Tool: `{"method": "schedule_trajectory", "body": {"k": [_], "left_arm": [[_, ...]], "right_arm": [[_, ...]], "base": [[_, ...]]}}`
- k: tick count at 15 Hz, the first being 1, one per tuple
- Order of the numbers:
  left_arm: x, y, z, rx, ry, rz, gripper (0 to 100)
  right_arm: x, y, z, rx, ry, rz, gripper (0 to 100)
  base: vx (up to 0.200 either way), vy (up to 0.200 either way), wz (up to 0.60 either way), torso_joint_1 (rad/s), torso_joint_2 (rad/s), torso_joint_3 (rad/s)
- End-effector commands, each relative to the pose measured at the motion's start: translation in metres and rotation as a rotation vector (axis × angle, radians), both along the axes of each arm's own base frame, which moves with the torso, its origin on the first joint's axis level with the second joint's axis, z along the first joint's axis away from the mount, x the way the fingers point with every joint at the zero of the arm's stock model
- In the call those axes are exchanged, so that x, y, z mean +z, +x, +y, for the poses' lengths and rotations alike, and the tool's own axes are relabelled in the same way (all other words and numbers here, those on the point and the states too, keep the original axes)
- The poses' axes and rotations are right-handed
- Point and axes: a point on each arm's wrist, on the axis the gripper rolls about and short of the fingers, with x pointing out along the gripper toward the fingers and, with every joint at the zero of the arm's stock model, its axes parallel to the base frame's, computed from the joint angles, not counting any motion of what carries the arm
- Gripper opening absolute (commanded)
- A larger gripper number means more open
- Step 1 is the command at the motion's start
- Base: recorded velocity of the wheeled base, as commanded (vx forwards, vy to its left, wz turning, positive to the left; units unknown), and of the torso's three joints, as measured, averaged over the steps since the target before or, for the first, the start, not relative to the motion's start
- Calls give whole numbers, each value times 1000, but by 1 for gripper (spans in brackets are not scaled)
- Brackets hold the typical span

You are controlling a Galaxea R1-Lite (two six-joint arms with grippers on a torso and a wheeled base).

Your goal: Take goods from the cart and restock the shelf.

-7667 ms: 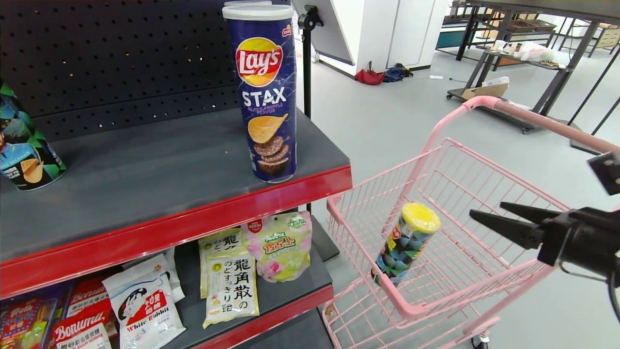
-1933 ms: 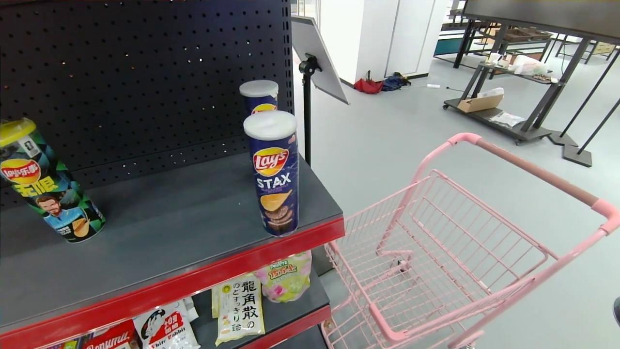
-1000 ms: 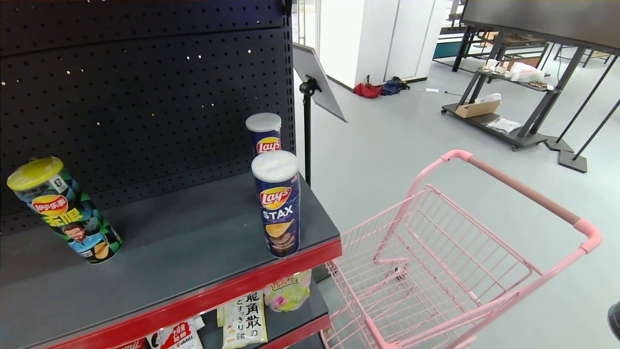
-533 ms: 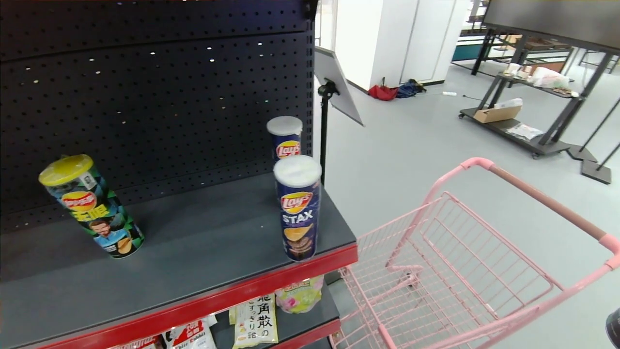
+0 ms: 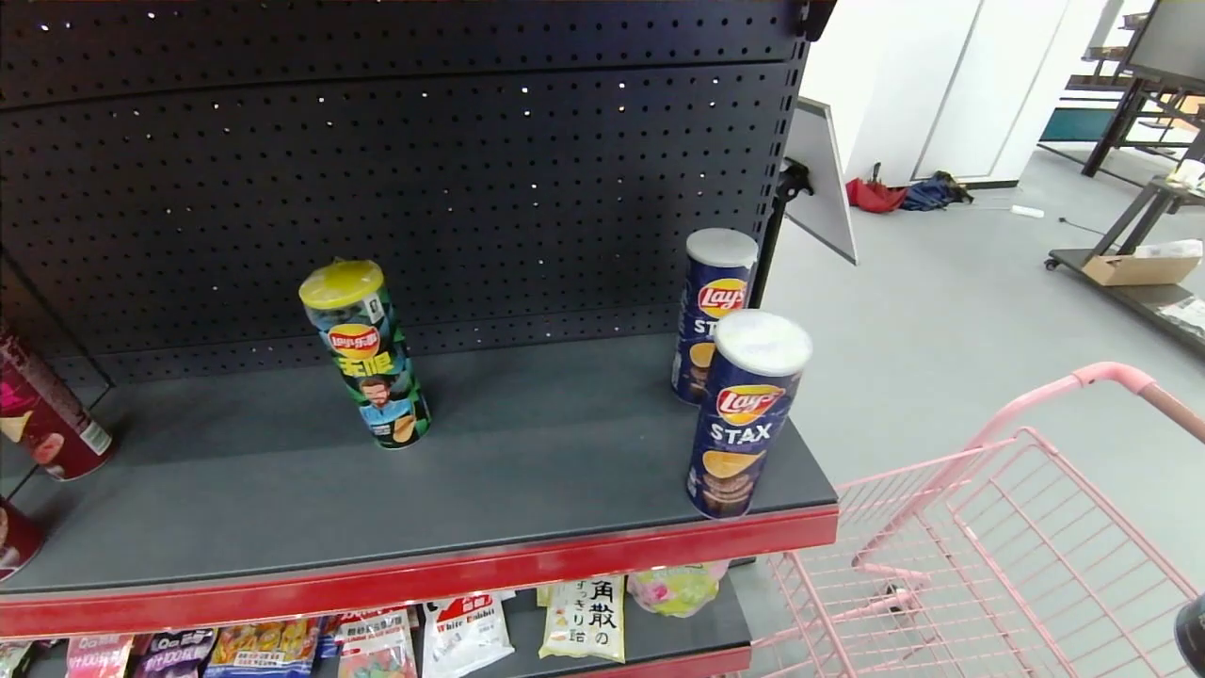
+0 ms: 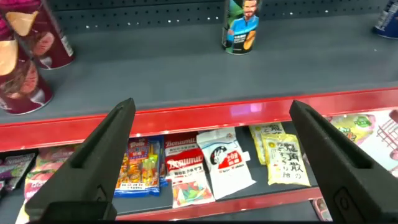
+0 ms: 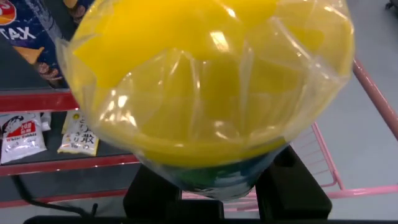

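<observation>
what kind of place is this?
Probably a mock shop aisle in a lab: a black pegboard shelf with red edge holding dark-blue chip cans, a pink wire shopping cart beside it, a black metal rack behind.

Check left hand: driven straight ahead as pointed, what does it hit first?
Likely the shelf's red front edge, framed between the open left hand's fingers. Depth is unclear; it might pass just above that edge.
</observation>
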Motion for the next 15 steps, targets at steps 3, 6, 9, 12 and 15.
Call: {"method": "schedule_trajectory", "body": {"k": [3,6,9,12,15], "left_arm": [[0,0,0,2,1,0,100],[0,0,0,0,1,1,100],[0,0,0,2,1,0,100],[0,0,0,2,1,1,100],[0,0,0,2,1,0,100]], "right_arm": [[-23,-22,4,77,-8,-82,0],[-26,-28,4,81,-17,-99,0],[-27,-27,4,55,-62,-87,0],[-29,-26,4,33,-67,-81,0],[-30,-27,4,35,-68,-79,0]], "base": [[0,0,0,0,0,0],[0,0,0,0,0,0],[0,0,0,0,0,0],[0,0,400,2,0,2],[0,0,200,2,1,-1]]}}
